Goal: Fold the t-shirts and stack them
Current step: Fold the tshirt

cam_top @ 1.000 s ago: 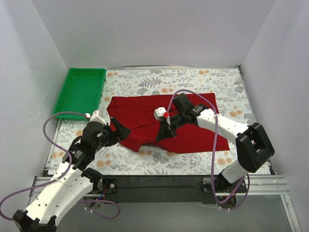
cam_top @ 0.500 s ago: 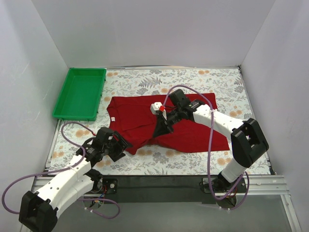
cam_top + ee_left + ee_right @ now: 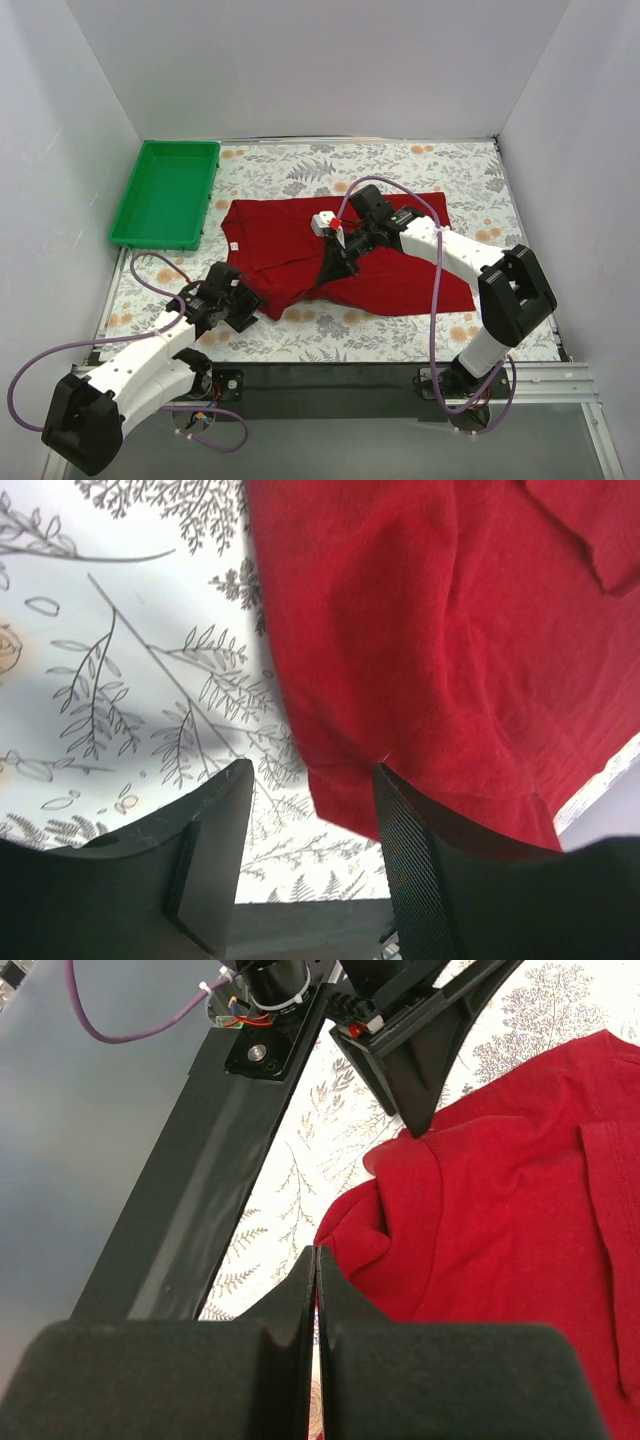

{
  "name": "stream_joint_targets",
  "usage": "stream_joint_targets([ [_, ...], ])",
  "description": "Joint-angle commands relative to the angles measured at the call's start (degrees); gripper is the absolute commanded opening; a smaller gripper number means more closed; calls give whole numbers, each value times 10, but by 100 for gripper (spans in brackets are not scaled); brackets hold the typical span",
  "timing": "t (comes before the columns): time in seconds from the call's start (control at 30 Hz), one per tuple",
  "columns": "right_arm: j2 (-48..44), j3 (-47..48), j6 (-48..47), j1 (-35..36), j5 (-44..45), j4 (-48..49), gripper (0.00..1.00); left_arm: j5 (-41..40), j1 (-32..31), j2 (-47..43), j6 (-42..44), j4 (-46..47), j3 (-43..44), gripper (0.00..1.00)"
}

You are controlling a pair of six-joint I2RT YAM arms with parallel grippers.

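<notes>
Left gripper [image 3: 312,772] jaws spread, shirt [image 3: 450,660] hem right between them. Right gripper [image 3: 316,1252] jaws pressed tight, pinching a bunched fold of shirt at the tips.

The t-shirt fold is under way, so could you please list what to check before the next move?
1. Left fingers straddle the near hem of the t-shirt: ok, the cloth edge lies between them.
2. Left fingers closed on the cloth: not ok, a gap shows.
3. Right fingers shut: ok.
4. Right fingers pinching cloth: cannot tell, the cloth only meets their tips in the right wrist view.
5. T-shirt lying flat: not ok, it is bunched beside the right fingers.
6. Green tray apart from the t-shirt: ok.
</notes>
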Motion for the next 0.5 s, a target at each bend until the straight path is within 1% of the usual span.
stream_joint_targets([
  [0.0,-17,1,14,2,-29,12,1,-28,4,4,-81,39,-13,48],
  [0.17,-14,0,21,2,-33,18,1,-25,4,47,-84,70,-17,46],
  [0.2,-15,-1,22,2,-33,21,1,-24,4,52,-81,74,-19,44],
  [0.27,-14,-2,23,3,-34,21,1,-24,4,64,-76,82,-20,36],
  [0.3,-14,-2,24,2,-34,21,1,-32,4,65,-72,82,-19,27],
  [0.4,-17,-5,23,2,-33,20,1,-49,4,58,-59,76,-15,17],
  [0.43,-18,-6,22,2,-34,21,1,-60,3,54,-52,73,-14,9],
  [0.47,-19,-9,18,2,-35,21,1,-67,4,43,-49,63,-10,5],
])
